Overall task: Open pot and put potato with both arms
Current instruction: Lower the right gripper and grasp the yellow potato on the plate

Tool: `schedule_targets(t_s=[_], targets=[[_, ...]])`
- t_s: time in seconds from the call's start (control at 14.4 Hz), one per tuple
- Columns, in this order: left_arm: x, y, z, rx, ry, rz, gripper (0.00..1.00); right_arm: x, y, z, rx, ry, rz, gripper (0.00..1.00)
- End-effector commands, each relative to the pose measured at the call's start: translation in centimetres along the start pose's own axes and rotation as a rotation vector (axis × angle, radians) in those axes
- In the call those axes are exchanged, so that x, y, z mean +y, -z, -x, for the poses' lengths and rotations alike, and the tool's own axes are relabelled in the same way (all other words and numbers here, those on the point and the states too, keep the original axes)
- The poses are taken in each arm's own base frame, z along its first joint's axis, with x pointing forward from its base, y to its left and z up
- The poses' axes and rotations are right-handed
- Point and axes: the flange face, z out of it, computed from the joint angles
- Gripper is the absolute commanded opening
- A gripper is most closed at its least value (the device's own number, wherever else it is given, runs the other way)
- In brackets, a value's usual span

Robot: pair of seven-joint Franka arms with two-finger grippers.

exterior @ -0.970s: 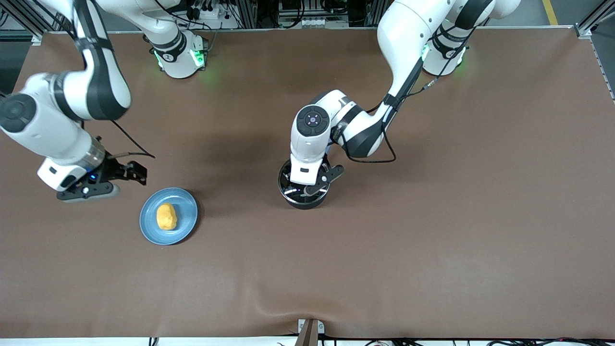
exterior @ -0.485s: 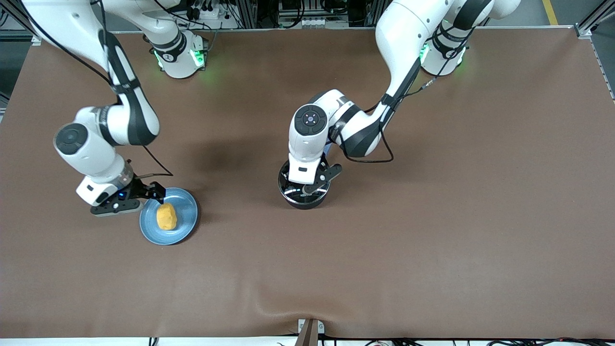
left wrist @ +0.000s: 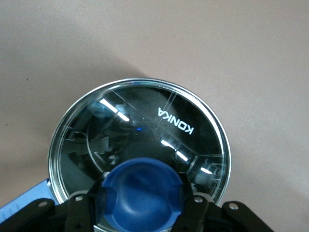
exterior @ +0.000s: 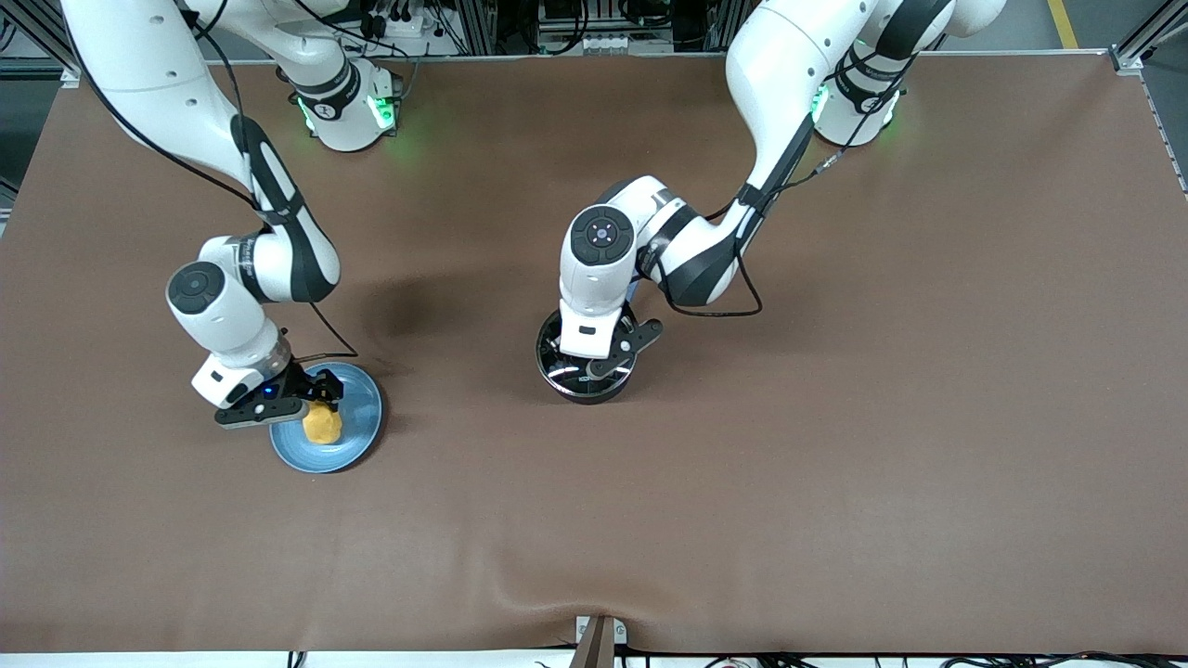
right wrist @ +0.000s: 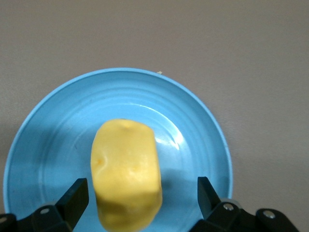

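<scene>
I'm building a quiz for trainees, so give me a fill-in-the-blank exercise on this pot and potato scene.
1. The potato lies on the blue ____.
2. The left gripper is shut on the lid's blue ____.
3. The glass lid sits on the ____.
4. The right gripper hangs over the potato with its jaws ____.

Missing words: plate; knob; pot; open

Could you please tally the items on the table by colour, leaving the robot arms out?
Blue: 1, the plate
Yellow: 1, the potato
Black: 1, the pot
Clear glass with a blue knob: 1, the lid
Total: 4
</scene>
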Motion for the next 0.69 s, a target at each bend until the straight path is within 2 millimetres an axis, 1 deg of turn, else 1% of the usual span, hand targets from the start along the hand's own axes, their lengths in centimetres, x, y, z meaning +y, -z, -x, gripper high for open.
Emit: schedule_targets(t_s=[0.0, 0.07, 0.14, 0.21, 0.35, 0.42, 0.48, 0.55, 0.62], targets=[[0.7, 3.0, -0.3, 0.019, 0.004, 0.042, 0.0, -0.5, -0.5, 0.0, 0.03, -0.001, -0.003, 1.0], [0.7, 4.1, -0.8, 0.013, 0.018, 0.052, 0.0, -0.6, -0.7, 0.1, 0.028, -0.005, -0.006, 1.0], [0.7, 6.3, -1.4, 0.009, 0.029, 0.08, 0.0, -0.6, -0.8, 0.1, 0.027, -0.013, -0.01, 0.98], [0.5, 9.2, -2.6, 0.013, 0.047, 0.113, 0.0, -0.8, -1.1, 0.2, 0.023, -0.023, -0.016, 0.88], [-1.1, 14.1, -5.3, 0.011, 0.05, 0.1, 0.0, -0.8, -1.3, 0.2, 0.022, -0.064, -0.029, 0.65], [-1.9, 16.4, -6.5, 0.001, 0.028, 0.1, 0.0, -1.2, -1.3, 0.2, 0.021, -0.072, -0.037, 0.55], [-3.0, 18.8, -7.9, -0.004, 0.003, 0.101, 0.0, -1.6, -1.3, 0.2, 0.021, -0.077, -0.046, 0.43], [-4.4, 20.8, -10.3, -0.009, -0.016, 0.091, 0.0, -1.8, -1.1, 0.1, 0.025, -0.076, -0.051, 0.25], [-5.6, 22.4, -12.1, -0.022, -0.06, 0.088, 0.0, -2.1, -0.7, -0.1, 0.029, -0.072, -0.053, 0.11]])
